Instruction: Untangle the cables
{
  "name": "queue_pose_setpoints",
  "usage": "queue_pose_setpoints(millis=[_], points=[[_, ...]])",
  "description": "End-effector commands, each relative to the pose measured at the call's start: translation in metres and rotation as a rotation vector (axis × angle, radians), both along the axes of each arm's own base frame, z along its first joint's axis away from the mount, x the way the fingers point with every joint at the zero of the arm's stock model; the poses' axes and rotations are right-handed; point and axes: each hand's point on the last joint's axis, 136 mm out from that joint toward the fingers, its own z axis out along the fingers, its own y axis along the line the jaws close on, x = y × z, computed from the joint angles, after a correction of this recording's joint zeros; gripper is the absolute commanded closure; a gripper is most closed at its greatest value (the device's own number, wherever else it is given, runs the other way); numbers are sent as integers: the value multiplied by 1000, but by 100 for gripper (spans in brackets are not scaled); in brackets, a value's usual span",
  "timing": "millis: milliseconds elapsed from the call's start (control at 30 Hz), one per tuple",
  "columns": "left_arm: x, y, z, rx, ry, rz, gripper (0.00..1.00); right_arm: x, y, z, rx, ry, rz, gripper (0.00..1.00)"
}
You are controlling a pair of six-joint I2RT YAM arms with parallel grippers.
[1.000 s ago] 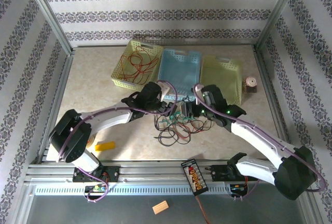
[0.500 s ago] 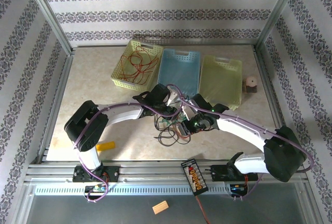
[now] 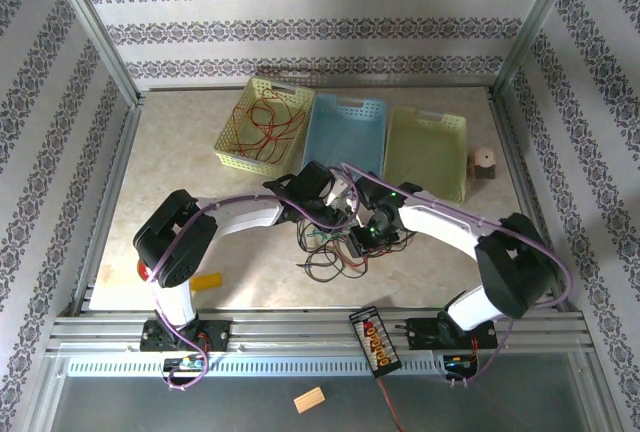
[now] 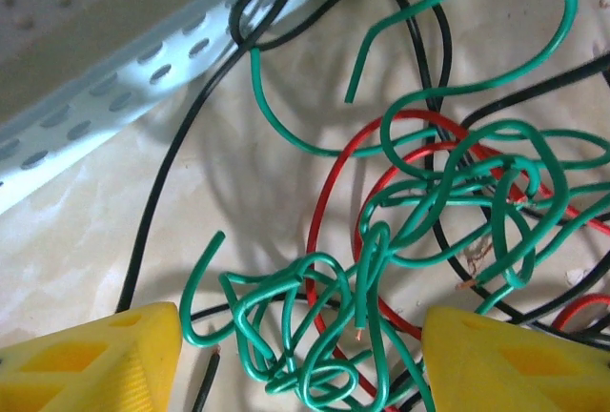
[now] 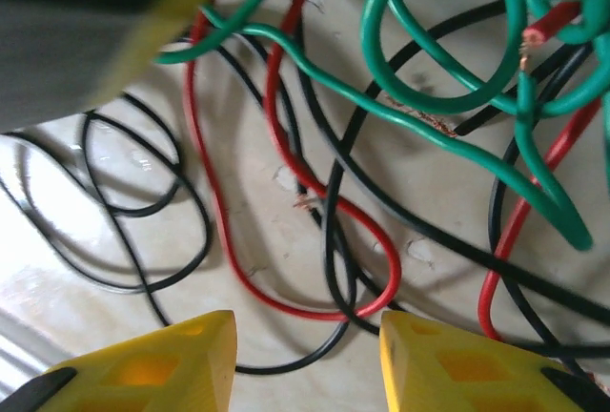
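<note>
left gripper [image 4: 300, 340] and right gripper [image 5: 303, 336], jaws apart, over tangled cables [image 4: 370, 269]

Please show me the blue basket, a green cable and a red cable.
blue basket [image 3: 345, 142], top view, bare floor.
green cable [image 4: 370, 269], left wrist view, upright stretch.
red cable [image 5: 295, 313], right wrist view, loop bottom.
</note>
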Motion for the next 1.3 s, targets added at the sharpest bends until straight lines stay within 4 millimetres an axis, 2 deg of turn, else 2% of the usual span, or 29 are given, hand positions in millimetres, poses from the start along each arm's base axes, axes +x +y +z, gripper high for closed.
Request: queue_pose_setpoints(millis=[0,100,200,333,433,500,600,767,833,1067,1267], points=[[-13,-1,3,32,-10,-66,32,10,-4,-12,-97,-22,-22,64],[-19,4,2,57,-11,-93,32,19,-16,-13,-157,-65,-81,81],[-26,5,-1,87,-31,-146,32,25,-25,-5,-115,-89,-157,91],[-32,-5,0,75,-28,-202,31,28,-38,6,-13,-72,-273,92],[-32,-15,3,61,-40,-224,30,33,-57,2,-17,-54,-373,92],[-30,-21,3,57,-47,-227,30,38,-73,-5,-48,-42,-454,90],[-26,-25,0,73,-52,-219,30,41,-77,-12,-41,-12,-517,86],[-20,-26,-4,78,-63,-190,31,35,-79,-19,-61,11,-519,58],[-19,-26,-6,81,-60,-179,32,34,-78,-14,-41,-14,-507,52],[-18,-27,-11,71,-45,-150,33,30,-67,12,-27,-162,-374,47],[-18,-28,-13,57,-33,-136,33,11,-34,23,37,-195,-183,47]])
